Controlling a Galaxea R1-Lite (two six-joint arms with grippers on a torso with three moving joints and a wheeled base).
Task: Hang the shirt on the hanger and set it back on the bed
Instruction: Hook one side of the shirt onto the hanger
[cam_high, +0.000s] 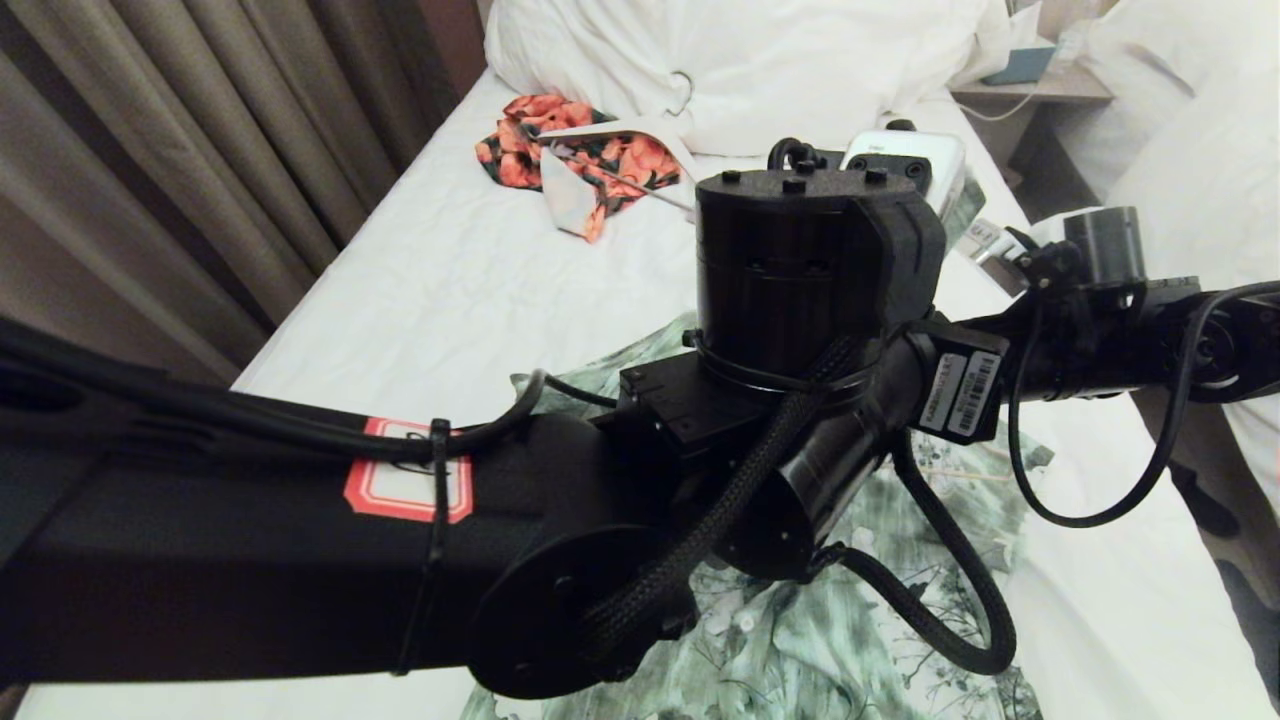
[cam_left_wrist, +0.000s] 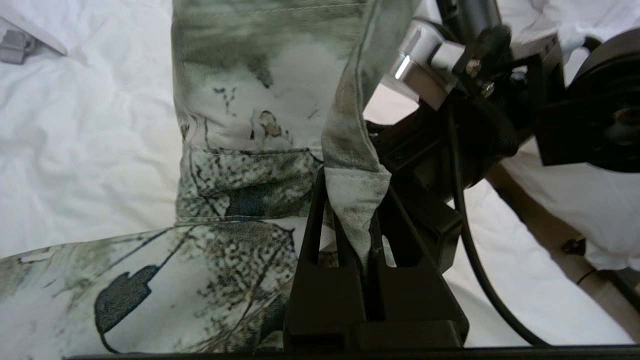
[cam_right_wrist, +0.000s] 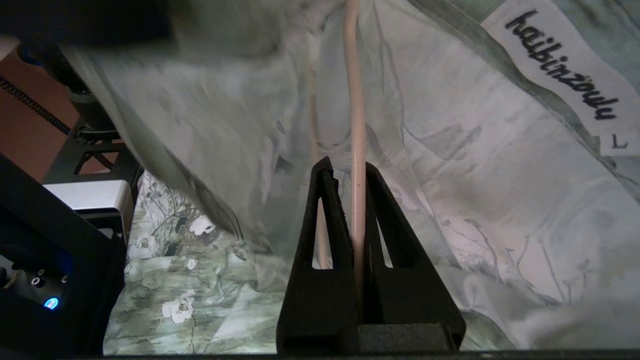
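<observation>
Both your grippers are clamped: cloth in the left, hanger in the right.

Your left gripper (cam_left_wrist: 367, 230) pinches a fold of the shirt (cam_left_wrist: 240, 150) above the bed (cam_high: 450, 290); your right gripper (cam_right_wrist: 350, 200) grasps the hanger (cam_right_wrist: 354, 100) inside the shirt.

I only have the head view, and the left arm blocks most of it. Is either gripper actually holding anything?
Observer: Yes. The left gripper is shut on a fold of the shirt.
Operator: And the right one?
Observer: The right gripper is shut on the hanger, a thin cream rod between its fingers.
Operator: Is the hanger in the shirt?
Observer: The rod runs up under the fabric, beside the neck label. How far in, I can't tell.
</observation>
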